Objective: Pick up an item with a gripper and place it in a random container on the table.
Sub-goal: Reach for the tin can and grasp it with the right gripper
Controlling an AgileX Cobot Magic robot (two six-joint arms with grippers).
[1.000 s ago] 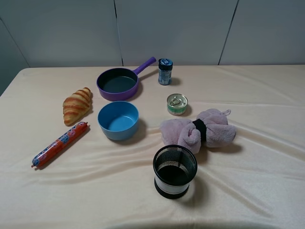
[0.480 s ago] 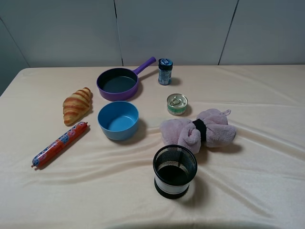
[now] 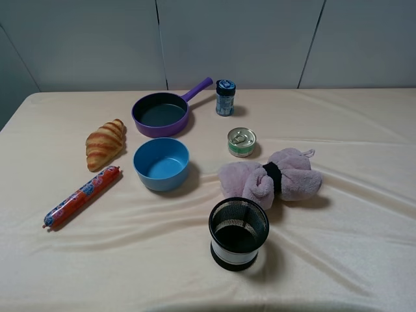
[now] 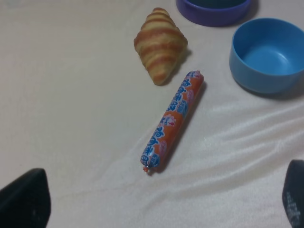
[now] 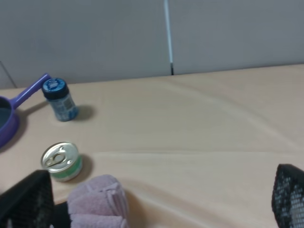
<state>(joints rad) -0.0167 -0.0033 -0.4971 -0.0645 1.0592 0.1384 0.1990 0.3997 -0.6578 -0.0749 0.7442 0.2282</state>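
The small tin can (image 3: 242, 142) with a green label and silver pull-tab lid stands upright on the cream cloth of the table (image 3: 351, 130), near the middle. The black wire-mesh cup (image 3: 238, 233) stands empty nearer the front. No arm shows in the exterior high view. In the left wrist view my left gripper (image 4: 159, 194) is open and empty above the cloth, near a sausage (image 4: 172, 121). In the right wrist view my right gripper (image 5: 156, 197) is open and empty, with the can (image 5: 61, 161) ahead and to one side.
A pink tied towel (image 3: 270, 177) lies between the can and the cup. A blue bowl (image 3: 161, 163), a purple pan (image 3: 161, 114), a croissant (image 3: 105, 143) and the sausage (image 3: 82, 195) lie on the left. A blue-capped jar (image 3: 225, 97) stands at the back.
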